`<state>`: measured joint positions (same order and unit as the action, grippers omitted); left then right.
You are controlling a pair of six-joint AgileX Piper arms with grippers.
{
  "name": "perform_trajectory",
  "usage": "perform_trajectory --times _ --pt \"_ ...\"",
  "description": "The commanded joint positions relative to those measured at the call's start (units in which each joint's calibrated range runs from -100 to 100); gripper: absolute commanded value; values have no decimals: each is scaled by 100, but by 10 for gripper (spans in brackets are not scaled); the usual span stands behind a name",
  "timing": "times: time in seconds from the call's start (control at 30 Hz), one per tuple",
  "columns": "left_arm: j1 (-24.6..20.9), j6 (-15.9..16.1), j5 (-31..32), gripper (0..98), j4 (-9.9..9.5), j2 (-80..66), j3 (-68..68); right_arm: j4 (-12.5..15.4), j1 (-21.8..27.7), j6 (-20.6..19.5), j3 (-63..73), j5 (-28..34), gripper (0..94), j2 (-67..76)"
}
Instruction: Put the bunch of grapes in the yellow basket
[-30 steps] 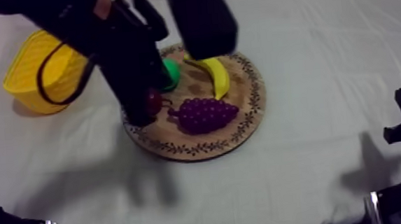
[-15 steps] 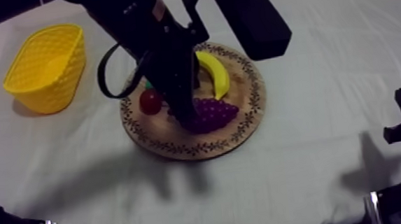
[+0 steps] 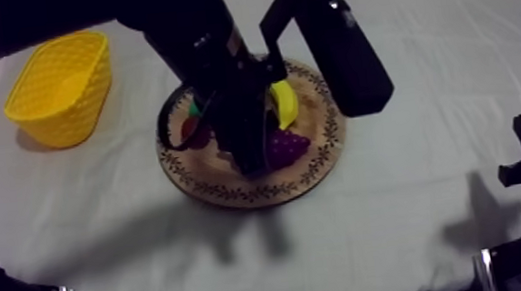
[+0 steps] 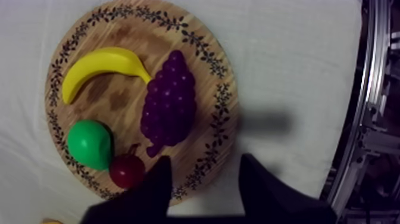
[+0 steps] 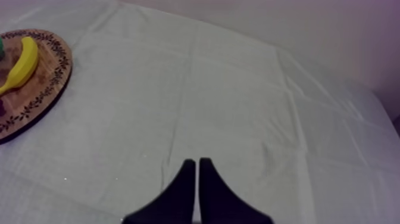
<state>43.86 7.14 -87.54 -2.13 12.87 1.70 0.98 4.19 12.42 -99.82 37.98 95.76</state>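
Now the left gripper (image 4: 203, 164) has shifted right to frame centre, fingers wide over the bunch of grapes (image 4: 168, 101) on the wooden board (image 4: 223, 101); a grasp seems next.

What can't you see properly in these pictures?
Top view: my left arm covers most of the bunch of grapes and much of the wooden board.
Top view: that arm also hides whether my left hand touches the grapes.
Right wrist view: the picture edge cuts off most of the board.
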Motion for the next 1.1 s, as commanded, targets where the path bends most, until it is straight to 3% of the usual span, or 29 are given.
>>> perform_trajectory --times 0.0,0.3,1.07 --pt "21 63 -6 635 -11 16 30 -3 2 1 4 0 3 0" --pt "24 110 81 793 -21 152 135 -3 2 1 4 0 3 0" --pt "-198 253 372 846 -12 1761 -651 -3 2 1 4 0 3 0"
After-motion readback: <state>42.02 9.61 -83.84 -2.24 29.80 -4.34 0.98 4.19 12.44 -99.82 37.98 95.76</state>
